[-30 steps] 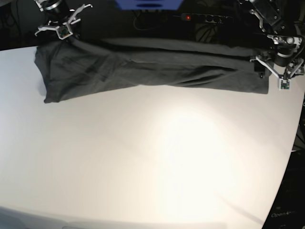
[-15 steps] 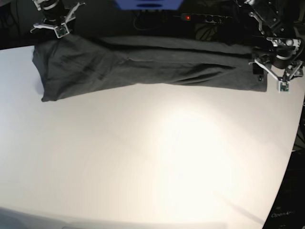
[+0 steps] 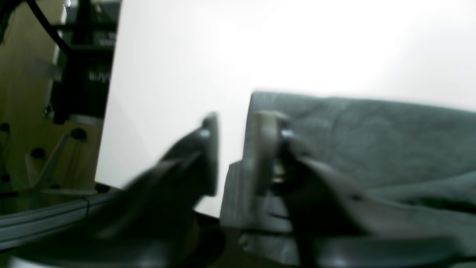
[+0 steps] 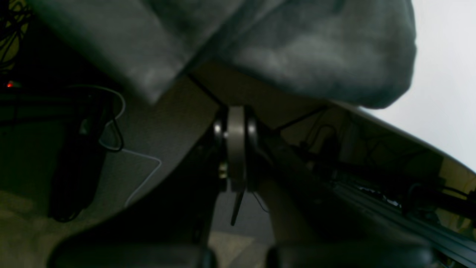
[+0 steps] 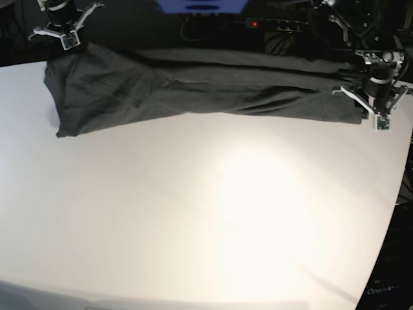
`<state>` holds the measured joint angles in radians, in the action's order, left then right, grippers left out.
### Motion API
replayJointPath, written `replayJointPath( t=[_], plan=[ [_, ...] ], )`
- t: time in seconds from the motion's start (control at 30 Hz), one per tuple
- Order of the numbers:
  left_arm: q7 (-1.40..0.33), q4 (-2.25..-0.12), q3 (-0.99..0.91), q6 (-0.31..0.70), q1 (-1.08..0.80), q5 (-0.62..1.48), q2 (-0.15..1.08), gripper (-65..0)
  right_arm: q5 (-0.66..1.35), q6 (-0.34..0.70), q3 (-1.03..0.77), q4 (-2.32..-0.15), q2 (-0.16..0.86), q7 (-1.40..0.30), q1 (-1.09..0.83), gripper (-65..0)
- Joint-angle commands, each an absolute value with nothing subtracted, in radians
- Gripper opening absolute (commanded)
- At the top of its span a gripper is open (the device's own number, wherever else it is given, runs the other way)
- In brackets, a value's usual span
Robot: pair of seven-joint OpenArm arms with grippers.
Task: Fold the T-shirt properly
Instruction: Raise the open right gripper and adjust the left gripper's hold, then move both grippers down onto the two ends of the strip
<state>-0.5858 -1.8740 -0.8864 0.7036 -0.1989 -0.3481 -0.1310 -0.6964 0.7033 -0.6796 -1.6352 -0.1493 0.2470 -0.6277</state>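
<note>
The dark grey T-shirt [image 5: 193,87] lies folded into a long strip along the far edge of the white table [image 5: 213,213]. My right gripper [image 5: 62,33] hovers just past the shirt's far left corner. In the right wrist view this gripper [image 4: 236,111] has its pads pressed together with no cloth seen between them, and the T-shirt [image 4: 297,48] hangs beyond the tips. My left gripper [image 5: 381,116] is at the strip's right end. In the blurred left wrist view the left gripper [image 3: 238,126] shows a narrow gap at the T-shirt [image 3: 353,134] corner, and a grip cannot be made out.
A power strip [image 5: 271,24] with a red light and a blue object [image 5: 201,5] sit behind the table. The table's right edge [image 5: 403,161] curves inward near the left arm. Cables [image 4: 111,130] hang below the far edge.
The right gripper moved left off the shirt's corner and closed. The left gripper's wide jaws narrowed at the right end. The shirt strip slid slightly toward the far edge.
</note>
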Motion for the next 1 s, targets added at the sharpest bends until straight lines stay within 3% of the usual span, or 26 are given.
replayJointPath(
  t=[0.0,0.03,0.1,0.57,0.97],
  plan=[
    [-0.57,-1.886,-0.888,0.698,-0.196,-0.346,-0.124,-61.0,-0.68,0.698,-0.687,-1.647,-0.143,0.263,-0.638,-64.3],
    [-0.57,-1.879,-0.888,0.698,-0.194,-0.352,-0.124,-63.9,-0.68,0.698,-0.687,-1.647,-0.143,0.263,-0.638,-64.3],
    [-0.57,-1.854,-0.878,0.698,-0.189,-0.387,-0.124,-61.6,-0.68,0.698,-0.687,-1.647,-0.143,0.263,-0.638,-64.3],
    [-0.562,-1.636,-0.768,0.698,-0.147,-0.452,-0.114,-61.7,-0.68,0.698,-0.696,-1.647,-0.143,0.262,-0.642,-64.3],
    [-0.558,-1.561,-0.76,0.698,-0.111,-0.496,-0.093,-61.7,-0.674,0.698,-0.957,-1.655,-0.09,0.271,-0.432,-64.3]
  ],
)
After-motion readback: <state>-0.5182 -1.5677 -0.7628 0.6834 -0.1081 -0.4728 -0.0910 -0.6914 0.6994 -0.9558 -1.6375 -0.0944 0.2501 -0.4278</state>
